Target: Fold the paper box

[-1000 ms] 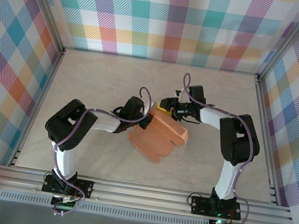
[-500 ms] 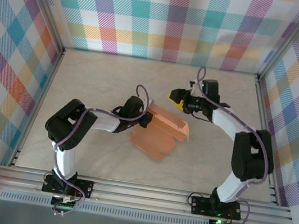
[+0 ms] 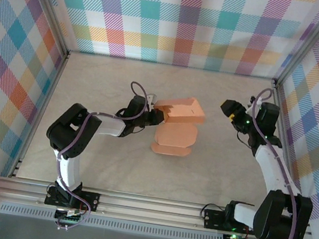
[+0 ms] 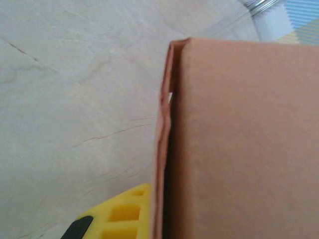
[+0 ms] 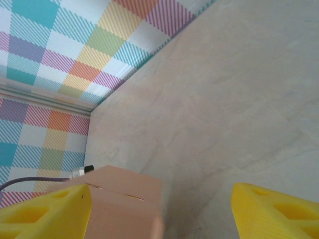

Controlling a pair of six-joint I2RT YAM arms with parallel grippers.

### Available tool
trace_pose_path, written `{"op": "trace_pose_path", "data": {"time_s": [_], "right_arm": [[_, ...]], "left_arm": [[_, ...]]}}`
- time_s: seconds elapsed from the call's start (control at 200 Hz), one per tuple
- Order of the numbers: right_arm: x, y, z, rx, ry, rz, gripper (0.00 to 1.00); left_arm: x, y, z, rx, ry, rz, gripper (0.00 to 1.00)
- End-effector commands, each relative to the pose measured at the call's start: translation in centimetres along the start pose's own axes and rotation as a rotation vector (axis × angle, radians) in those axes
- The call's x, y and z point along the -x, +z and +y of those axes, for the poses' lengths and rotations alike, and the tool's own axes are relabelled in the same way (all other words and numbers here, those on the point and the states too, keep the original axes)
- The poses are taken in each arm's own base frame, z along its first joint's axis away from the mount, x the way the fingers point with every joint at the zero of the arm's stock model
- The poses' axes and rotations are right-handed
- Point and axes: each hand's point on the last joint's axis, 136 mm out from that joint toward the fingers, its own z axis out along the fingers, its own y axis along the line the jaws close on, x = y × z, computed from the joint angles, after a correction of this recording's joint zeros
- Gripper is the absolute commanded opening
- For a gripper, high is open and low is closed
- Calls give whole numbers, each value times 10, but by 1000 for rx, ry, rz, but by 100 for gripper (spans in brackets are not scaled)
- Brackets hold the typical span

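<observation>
While left hand (image 3: 154,117) clamps paper box (image 3: 176,135), right hand (image 3: 228,109) open, apart.

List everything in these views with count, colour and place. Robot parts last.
salmon-orange thin card paper box: one, salmon-orange, mid-table, partly folded
pale marbled table: one, beige, under everything
plaid walls: three, multicolour check, left, back and right of the table
aluminium frame rails: several, silver, near edge and wall corners
left gripper: one, black with yellow fingers, shut on the paper box's left edge
right gripper: one, black with yellow fingers, open, right of the box and apart from it
</observation>
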Motion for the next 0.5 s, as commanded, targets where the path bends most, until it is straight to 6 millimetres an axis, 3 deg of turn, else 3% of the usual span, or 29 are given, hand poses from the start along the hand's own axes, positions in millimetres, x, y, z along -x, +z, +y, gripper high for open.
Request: {"op": "trace_pose_path", "data": {"time_s": [0.0, 0.2, 0.495], "right_arm": [[-22, -4, -9, 34, 54, 43, 74], [-42, -1, -11, 135, 113, 67, 73], [-39, 5, 13, 254, 145, 64, 72]], "left_arm": [[23, 1, -34, -161, -90, -30, 0], [35, 0, -56, -269, -128, -36, 0], [41, 2, -68, -353, -177, -32, 0]]}}
